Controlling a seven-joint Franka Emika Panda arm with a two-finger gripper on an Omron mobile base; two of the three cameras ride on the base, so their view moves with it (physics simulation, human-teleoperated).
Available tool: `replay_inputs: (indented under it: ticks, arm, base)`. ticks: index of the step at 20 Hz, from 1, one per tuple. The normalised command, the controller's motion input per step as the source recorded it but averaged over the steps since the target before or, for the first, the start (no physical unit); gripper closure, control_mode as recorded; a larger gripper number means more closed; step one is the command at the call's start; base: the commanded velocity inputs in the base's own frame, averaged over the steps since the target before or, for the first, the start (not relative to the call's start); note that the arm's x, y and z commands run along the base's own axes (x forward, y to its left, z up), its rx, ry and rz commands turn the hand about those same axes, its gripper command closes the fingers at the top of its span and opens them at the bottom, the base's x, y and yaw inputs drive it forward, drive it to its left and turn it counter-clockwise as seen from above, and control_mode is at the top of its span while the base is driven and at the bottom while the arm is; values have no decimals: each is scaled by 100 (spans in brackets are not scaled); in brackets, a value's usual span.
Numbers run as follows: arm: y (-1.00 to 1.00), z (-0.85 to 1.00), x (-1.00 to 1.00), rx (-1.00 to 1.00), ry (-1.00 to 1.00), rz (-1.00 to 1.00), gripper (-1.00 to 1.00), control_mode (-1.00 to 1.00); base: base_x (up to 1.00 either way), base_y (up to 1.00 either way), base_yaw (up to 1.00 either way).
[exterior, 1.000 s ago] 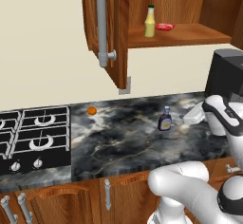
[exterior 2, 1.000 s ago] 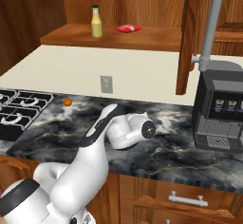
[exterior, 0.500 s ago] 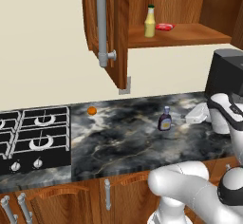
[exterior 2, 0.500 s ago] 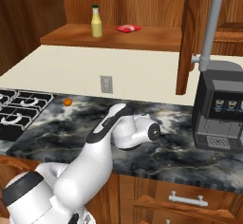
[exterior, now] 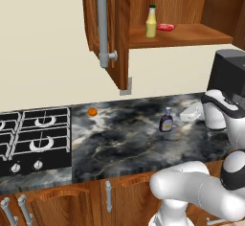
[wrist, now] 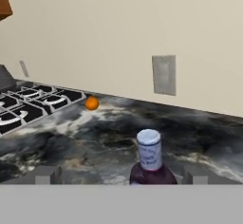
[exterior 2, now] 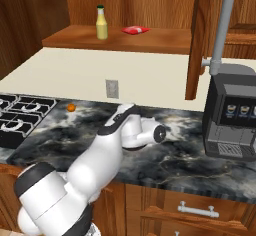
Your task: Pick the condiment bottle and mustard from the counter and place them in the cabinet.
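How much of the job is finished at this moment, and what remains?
Done: the mustard stands on the shelf of the cabinet. In hand: nothing yet; the claw is open, its fingertips still short of the condiment bottle, which is on the counter. Left: gripping that bottle and putting it in the cabinet.

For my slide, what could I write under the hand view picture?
Condiment bottle standing on the counter ahead of the gripper's open fingertips.

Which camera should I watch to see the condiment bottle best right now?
The left base view: the condiment bottle stands whole and upright on the counter, clear of the arm. The hand view has it close but cut off at the bottom edge. In the right base view the arm stands in front of that spot.
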Motion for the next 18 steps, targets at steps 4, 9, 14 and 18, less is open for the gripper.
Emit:
replay_inputs:
  ticks: [4, 9, 14, 18]
  arm:
    - [0, -27, 21, 1, 8, 5, -100, -100]
    - [1, -25, 7, 1, 5, 7, -100, -100]
    - [16, -12, 26, 2, 0, 5, -100, -100]
    - [23, -12, 26, 3, 0, 6, -100, -100]
  base:
    - [0, 0, 0]
    - [0, 0, 0]
    - [0, 0, 0]
    - [0, 0, 0]
